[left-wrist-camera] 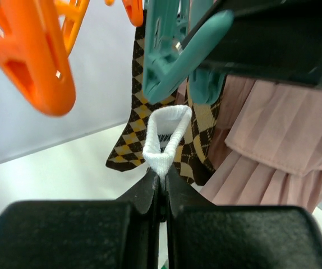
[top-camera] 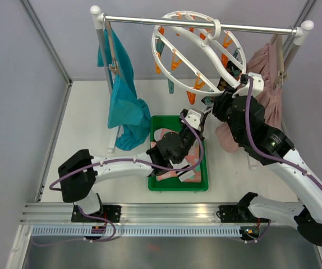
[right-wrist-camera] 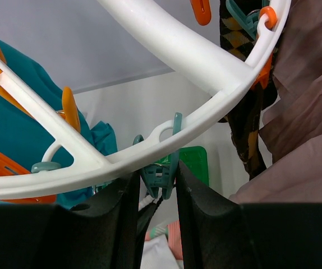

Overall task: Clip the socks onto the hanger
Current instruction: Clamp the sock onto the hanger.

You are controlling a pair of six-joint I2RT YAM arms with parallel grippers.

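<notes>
The hanger (top-camera: 166, 61), a round white ring with orange and teal clips, hangs from the rail. My right gripper (right-wrist-camera: 158, 179) is shut on a teal clip (right-wrist-camera: 164, 171) under the ring's (right-wrist-camera: 172, 39) near rim, one finger on each side. My left gripper (left-wrist-camera: 160, 178) is shut on a folded white sock (left-wrist-camera: 164, 140) and holds it up just below that teal clip (left-wrist-camera: 166, 61). An argyle sock (left-wrist-camera: 130, 134) hangs clipped behind it and also shows in the right wrist view (right-wrist-camera: 245, 123). More socks (top-camera: 189, 162) lie in the green bin (top-camera: 155, 185).
A teal garment (top-camera: 124, 106) hangs at the rail's left end and a dusty-pink skirt (top-camera: 267, 78) at its right, close behind my right arm. Orange clips (left-wrist-camera: 37, 61) dangle left of the held sock. The rail's posts stand at both ends.
</notes>
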